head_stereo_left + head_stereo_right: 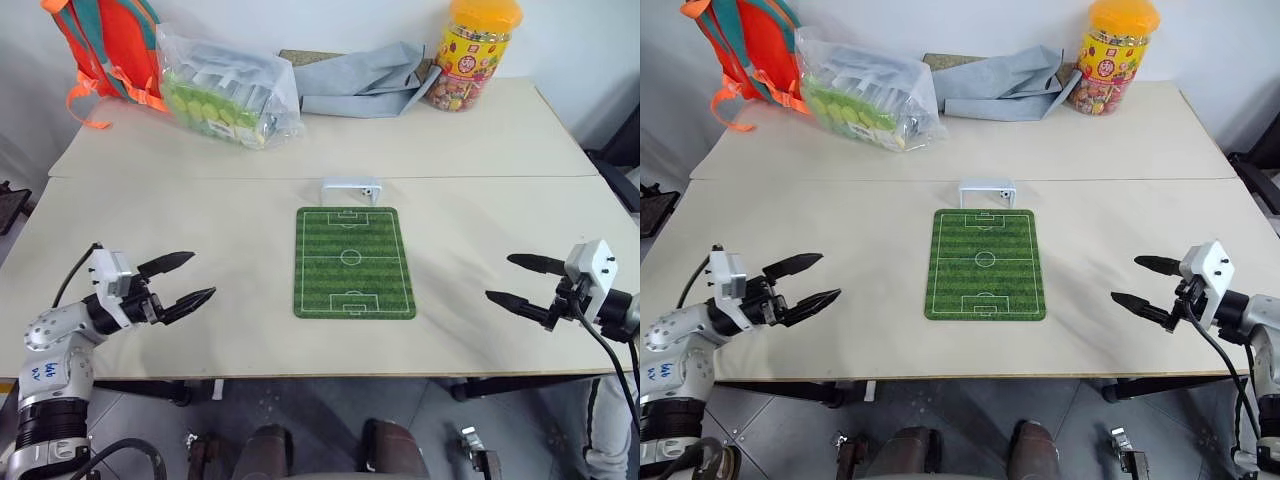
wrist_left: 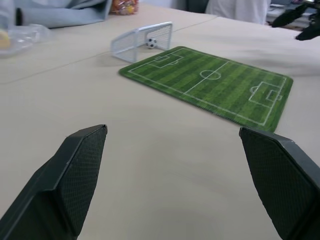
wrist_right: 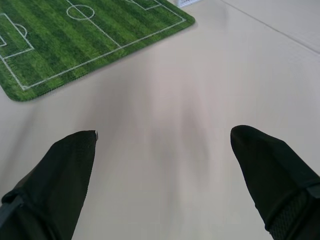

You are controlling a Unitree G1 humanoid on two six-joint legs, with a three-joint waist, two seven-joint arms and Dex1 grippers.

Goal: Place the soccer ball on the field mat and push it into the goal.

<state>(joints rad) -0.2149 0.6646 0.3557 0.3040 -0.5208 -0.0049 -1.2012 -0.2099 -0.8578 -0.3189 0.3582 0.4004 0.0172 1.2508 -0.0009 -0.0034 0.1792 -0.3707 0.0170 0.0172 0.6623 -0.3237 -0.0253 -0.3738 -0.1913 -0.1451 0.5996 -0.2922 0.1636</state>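
Both hands empty and spread wide, ball already in the net.

The left hand (image 1: 182,281) and right hand (image 1: 517,282) hover with fingers apart, well clear on either side of the field mat (image 1: 353,261); the soccer ball (image 2: 151,42) sits inside the goal (image 1: 351,189), just past the mat's far edge. The likeliest upset would be a stray reach knocking the light goal frame and rolling the ball out. Bare bench (image 1: 200,215) surrounds the mat; clutter lies well back.

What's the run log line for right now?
soccer ball: inside goal | field mat: bare | left gripper: open | right gripper: open
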